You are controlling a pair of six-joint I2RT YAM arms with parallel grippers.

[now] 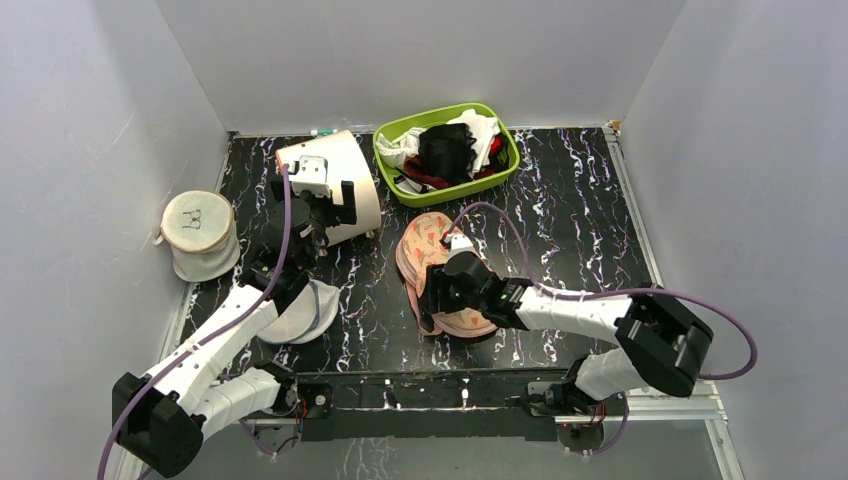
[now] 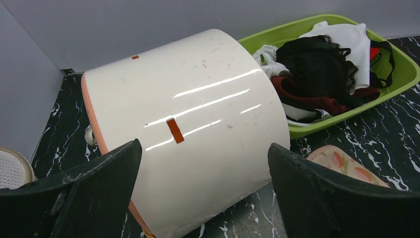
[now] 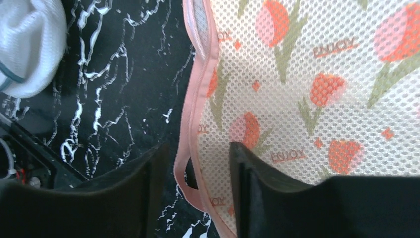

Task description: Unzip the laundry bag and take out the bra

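Right gripper (image 3: 197, 153) set narrow astride the bag's zip, no bra out yet.
You have its two fingers either side of the pink edging (image 3: 194, 114) on the bag (image 3: 307, 99), which lies flat mid-table, nearer the near edge; whether they pinch the edging or the pull I cannot tell. A dark spot (image 3: 190, 174) on the seam is too small to read as pull or gap. I'd judge the unzipping barely begun, with the removal all to do. Further off, your left gripper (image 2: 203, 148) gapes wide and empty before the tipped white tub (image 2: 198, 89). The bra itself is hidden; black cloth in the basket (image 2: 403, 74) at the far edge is unclear.
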